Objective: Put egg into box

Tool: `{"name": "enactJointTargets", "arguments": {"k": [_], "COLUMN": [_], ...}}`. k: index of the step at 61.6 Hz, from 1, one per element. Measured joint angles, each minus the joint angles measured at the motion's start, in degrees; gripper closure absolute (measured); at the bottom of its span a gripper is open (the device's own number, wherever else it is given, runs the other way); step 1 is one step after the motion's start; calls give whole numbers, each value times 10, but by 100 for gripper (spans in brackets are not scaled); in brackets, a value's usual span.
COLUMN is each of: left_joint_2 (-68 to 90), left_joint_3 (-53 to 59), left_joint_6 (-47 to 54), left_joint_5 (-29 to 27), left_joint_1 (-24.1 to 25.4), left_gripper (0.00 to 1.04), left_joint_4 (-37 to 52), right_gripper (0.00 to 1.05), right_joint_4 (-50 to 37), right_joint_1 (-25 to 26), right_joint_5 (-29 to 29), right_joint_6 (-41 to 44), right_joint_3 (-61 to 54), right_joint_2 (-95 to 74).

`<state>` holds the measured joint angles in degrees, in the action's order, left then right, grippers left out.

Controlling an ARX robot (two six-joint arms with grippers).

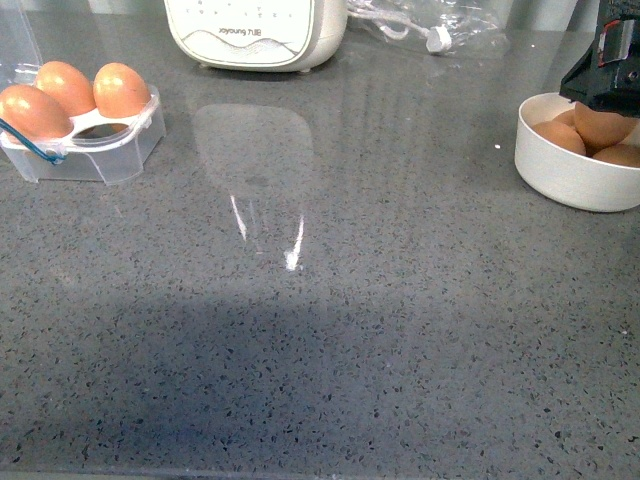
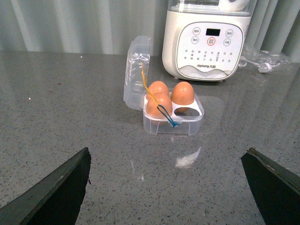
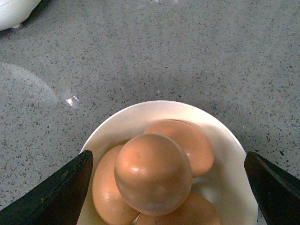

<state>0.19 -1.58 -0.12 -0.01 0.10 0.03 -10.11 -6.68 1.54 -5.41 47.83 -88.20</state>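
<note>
The clear box (image 1: 100, 150) stands at the far left with its lid open and three eggs in it. In the left wrist view the box (image 2: 171, 124) shows one empty cup, and its lid (image 2: 136, 75) stands up. My left gripper (image 2: 168, 152) is open and empty over bare counter, short of the box. My right gripper (image 1: 608, 90) is open above the white bowl (image 1: 560, 175). Its jaws stand on either side of the top egg (image 3: 152, 173), apart from it. Several more eggs lie under that egg in the bowl (image 3: 140, 110).
A cream-white appliance (image 1: 255, 30) stands at the back, close behind the box; it also shows in the left wrist view (image 2: 208, 42). A crumpled clear plastic bag (image 1: 440, 25) lies at the back right. Grey speckled counter lies between box and bowl.
</note>
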Motion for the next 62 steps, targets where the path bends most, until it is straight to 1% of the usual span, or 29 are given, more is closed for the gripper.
{"name": "enactJointTargets", "arguments": {"k": [8, 12, 16, 18, 19, 22, 26, 29, 30, 33, 39, 54, 62], "left_joint_2": [0, 0, 0, 0, 0, 0, 0, 0, 0, 0, 0, 0, 0], "left_joint_3": [0, 0, 0, 0, 0, 0, 0, 0, 0, 0, 0, 0, 0], "left_joint_6": [0, 0, 0, 0, 0, 0, 0, 0, 0, 0, 0, 0, 0], "left_joint_5": [0, 0, 0, 0, 0, 0, 0, 0, 0, 0, 0, 0, 0], "left_joint_1": [0, 0, 0, 0, 0, 0, 0, 0, 0, 0, 0, 0, 0], "left_gripper": [7, 7, 7, 7, 7, 7, 7, 7, 7, 7, 7, 7, 7], "left_joint_4": [0, 0, 0, 0, 0, 0, 0, 0, 0, 0, 0, 0, 0], "right_gripper": [8, 16, 27, 30, 34, 39, 50, 55, 59, 63, 65, 65, 65], "right_joint_4": [0, 0, 0, 0, 0, 0, 0, 0, 0, 0, 4, 15, 16], "right_joint_1": [2, 3, 4, 5, 5, 6, 6, 6, 6, 7, 7, 3, -16], "right_joint_5": [3, 5, 7, 7, 8, 9, 11, 11, 12, 14, 14, 9, 4], "right_joint_6": [-1, -2, -2, -2, -2, -2, -2, -2, -2, -2, -2, 0, -2], "right_joint_3": [0, 0, 0, 0, 0, 0, 0, 0, 0, 0, 0, 0, 20], "right_joint_2": [-2, -3, -3, -3, -3, -3, -3, -3, -3, -3, 0, 33, 49]}}
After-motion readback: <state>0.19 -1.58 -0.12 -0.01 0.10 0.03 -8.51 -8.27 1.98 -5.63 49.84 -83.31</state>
